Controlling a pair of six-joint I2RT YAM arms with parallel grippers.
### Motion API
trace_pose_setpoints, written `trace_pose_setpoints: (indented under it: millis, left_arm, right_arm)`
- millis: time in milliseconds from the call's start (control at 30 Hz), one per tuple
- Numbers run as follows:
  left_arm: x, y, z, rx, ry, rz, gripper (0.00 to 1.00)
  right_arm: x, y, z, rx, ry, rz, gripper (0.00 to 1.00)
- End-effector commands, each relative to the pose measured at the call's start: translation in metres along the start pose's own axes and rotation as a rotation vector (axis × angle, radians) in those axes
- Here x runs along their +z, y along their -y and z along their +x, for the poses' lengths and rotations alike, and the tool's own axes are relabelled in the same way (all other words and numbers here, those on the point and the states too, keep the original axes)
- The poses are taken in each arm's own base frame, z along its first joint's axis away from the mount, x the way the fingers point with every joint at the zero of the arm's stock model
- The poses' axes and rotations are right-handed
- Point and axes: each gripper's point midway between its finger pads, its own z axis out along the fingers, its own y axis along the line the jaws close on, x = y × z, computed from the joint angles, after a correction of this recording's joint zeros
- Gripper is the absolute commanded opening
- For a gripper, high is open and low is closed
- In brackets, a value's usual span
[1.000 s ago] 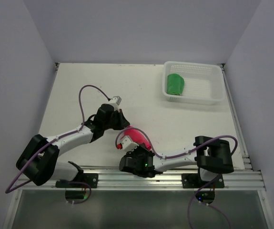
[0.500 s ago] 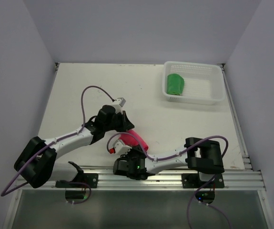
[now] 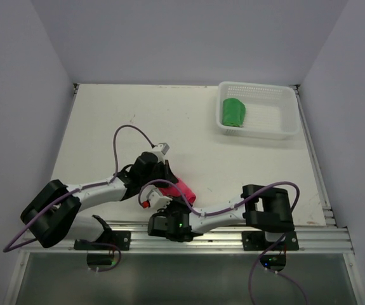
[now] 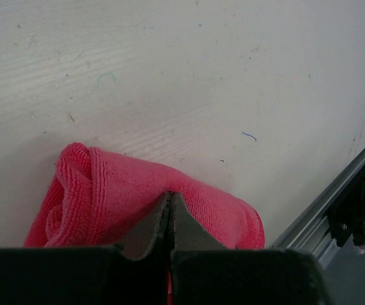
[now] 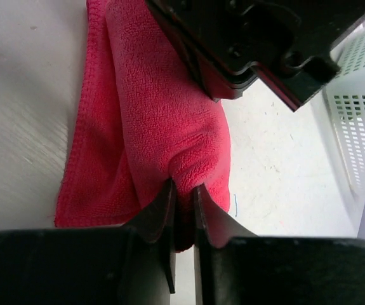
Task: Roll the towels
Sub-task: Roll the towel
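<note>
The pink-red towel lies bunched near the table's front edge, between both arms. My left gripper is shut, and its tips rest on top of the pink towel. A thin strip of cloth shows between its fingers. My right gripper comes from the near side. It is shut on a raised fold of the pink towel, which sits pinched between its fingers. The green towel lies rolled in the white basket at the back right.
The left gripper's black body hangs close over the towel in the right wrist view. The basket's mesh wall shows at the right. The aluminium rail runs along the table's front edge just past the towel.
Both wrists have moved toward the front edge, the right one also leftward. The pink towel has shifted nearer with them and looks more bunched.
</note>
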Motion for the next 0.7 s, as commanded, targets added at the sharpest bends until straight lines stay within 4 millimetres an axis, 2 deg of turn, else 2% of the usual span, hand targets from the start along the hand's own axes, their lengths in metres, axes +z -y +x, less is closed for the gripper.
trace_pose_setpoints:
  millis: [0, 67, 200, 367, 467, 633, 667]
  left_arm:
    - [0.003, -0.03, 0.023, -0.035, -0.021, -0.1, 0.0]
    - [0.004, -0.034, 0.028, -0.041, -0.027, -0.105, 0.0]
    - [0.009, -0.04, 0.036, -0.049, -0.048, -0.118, 0.0]
    - [0.007, -0.042, 0.037, -0.045, -0.045, -0.125, 0.0]
    - [0.006, -0.043, 0.038, -0.046, -0.048, -0.13, 0.0]
    - [0.001, -0.044, 0.039, -0.049, -0.036, -0.133, 0.0]
    - [0.0, -0.043, 0.038, -0.049, -0.031, -0.127, 0.0]
  right_arm:
    - [-0.007, -0.004, -0.004, 0.082, 0.005, -0.063, 0.14]
    - [-0.009, -0.004, -0.006, 0.107, 0.01, -0.072, 0.19]
    - [-0.013, 0.006, -0.016, 0.191, 0.029, -0.09, 0.37]
    - [-0.032, 0.031, -0.041, 0.341, 0.105, -0.147, 0.44]
    - [-0.042, 0.04, -0.05, 0.43, 0.14, -0.213, 0.49]
    - [-0.038, 0.045, -0.057, 0.67, 0.137, -0.416, 0.58]
    - [-0.026, 0.05, -0.049, 0.748, 0.115, -0.416, 0.6]
